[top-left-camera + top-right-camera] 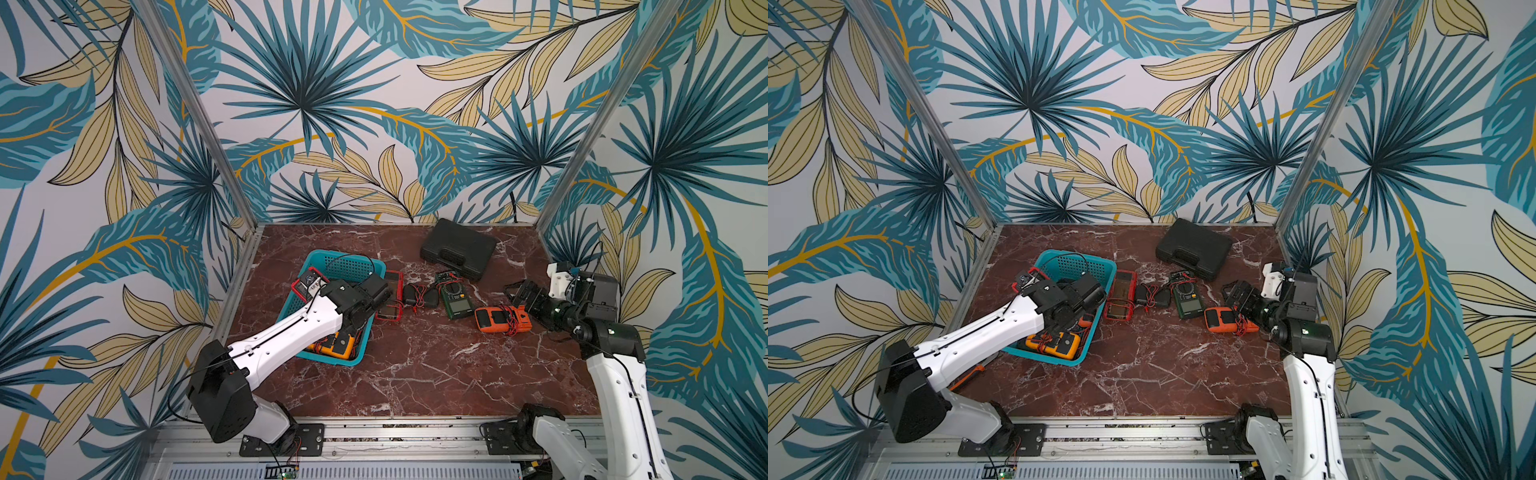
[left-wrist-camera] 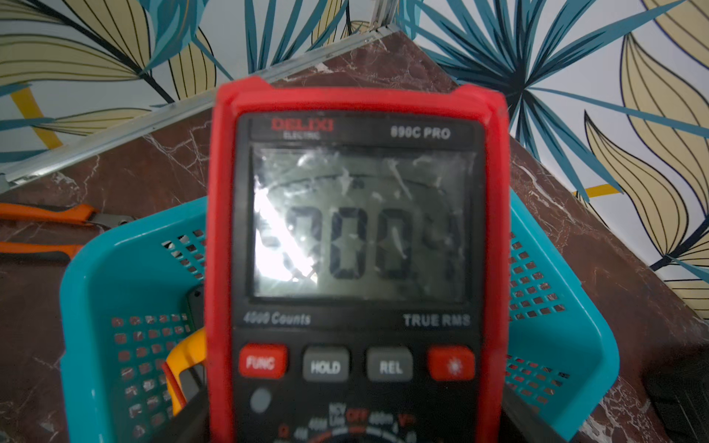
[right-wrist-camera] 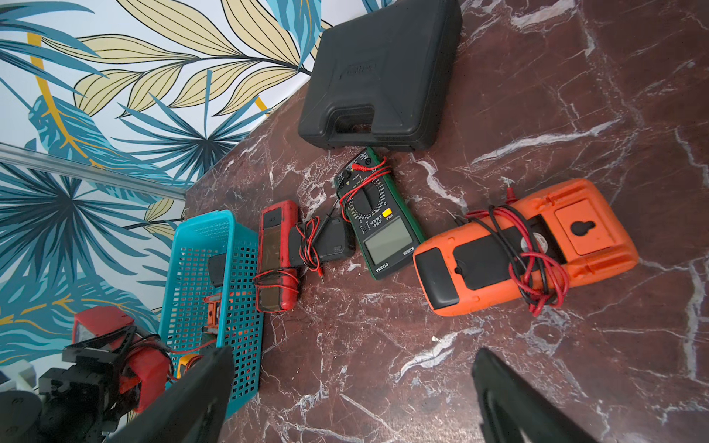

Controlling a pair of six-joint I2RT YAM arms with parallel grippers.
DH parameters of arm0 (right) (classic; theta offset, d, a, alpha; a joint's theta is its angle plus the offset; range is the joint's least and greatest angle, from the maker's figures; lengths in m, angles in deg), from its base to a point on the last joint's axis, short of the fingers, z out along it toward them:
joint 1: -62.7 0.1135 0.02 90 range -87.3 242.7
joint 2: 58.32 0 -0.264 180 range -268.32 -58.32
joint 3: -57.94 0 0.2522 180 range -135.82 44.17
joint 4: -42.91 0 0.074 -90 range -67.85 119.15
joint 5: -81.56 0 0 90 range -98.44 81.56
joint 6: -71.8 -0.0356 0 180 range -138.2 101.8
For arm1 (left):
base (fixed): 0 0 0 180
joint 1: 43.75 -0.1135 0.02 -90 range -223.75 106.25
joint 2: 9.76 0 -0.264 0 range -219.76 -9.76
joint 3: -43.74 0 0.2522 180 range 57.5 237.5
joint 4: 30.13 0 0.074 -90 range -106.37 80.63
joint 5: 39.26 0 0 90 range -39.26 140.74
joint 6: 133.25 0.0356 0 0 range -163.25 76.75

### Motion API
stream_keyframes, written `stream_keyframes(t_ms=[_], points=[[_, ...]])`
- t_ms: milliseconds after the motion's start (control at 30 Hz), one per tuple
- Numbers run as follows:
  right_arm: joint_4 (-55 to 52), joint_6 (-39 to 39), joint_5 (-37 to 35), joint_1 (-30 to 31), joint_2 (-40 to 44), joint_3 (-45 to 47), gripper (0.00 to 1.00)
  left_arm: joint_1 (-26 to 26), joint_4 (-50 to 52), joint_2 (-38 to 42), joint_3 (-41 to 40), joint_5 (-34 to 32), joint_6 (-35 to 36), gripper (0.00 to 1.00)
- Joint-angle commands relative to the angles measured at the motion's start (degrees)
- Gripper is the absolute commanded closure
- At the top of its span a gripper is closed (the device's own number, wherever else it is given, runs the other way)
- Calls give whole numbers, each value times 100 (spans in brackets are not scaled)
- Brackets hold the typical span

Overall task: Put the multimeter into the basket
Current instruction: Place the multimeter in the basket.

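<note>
Your left end effector (image 1: 321,289) grasps the red multimeter (image 2: 356,230) above the basket (image 2: 115,268); right end effector (image 3: 353,402) spread, empty. Off-centre release risks a rim strike.

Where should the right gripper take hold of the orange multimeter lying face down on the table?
Grip across the narrow width of the orange multimeter, coming from above, with the jaws on its two long sides. It lies flat, back up, so only those sides offer parallel faces. The black-capped end, clear of the wound leads, looks safest. The right gripper stands open nearby.
</note>
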Motion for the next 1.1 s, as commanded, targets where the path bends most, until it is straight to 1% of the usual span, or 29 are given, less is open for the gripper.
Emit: stream_keyframes(t_ms=[0,133,200,433,633,700,767,867,900,967,1000,1067], points=[[103,-58,0,71,70,142,1,-159,-563,139,-71,307,180,100],[138,-88,-20,108,41,159,1,-311,-869,-13,-77,734,167,100],[147,-84,-29,126,27,159,1,-342,-883,-84,-45,775,86,100],[257,-135,-62,221,-39,220,1,-483,-924,-450,33,1003,-460,100],[322,-154,-130,352,-96,308,1,-523,-715,-847,164,1159,-1066,100],[345,-143,-160,373,-96,334,1,-554,-739,-932,142,1257,-1163,99],[365,-161,-170,398,-105,344,1,-587,-795,-1003,116,1343,-1206,95],[392,-174,-174,436,-138,353,1,-614,-801,-1047,69,1375,-1278,91],[401,-172,-195,455,-144,359,1,-619,-788,-1049,43,1386,-1315,87],[421,-185,-221,487,-157,362,1,-625,-797,-1052,0,1413,-1389,75],[435,-196,-239,504,-167,362,1,-625,-765,-1048,-27,1428,-1458,67],[459,-223,-306,551,-159,368,1,-640,-767,-1049,-74,1464,-1546,47]])
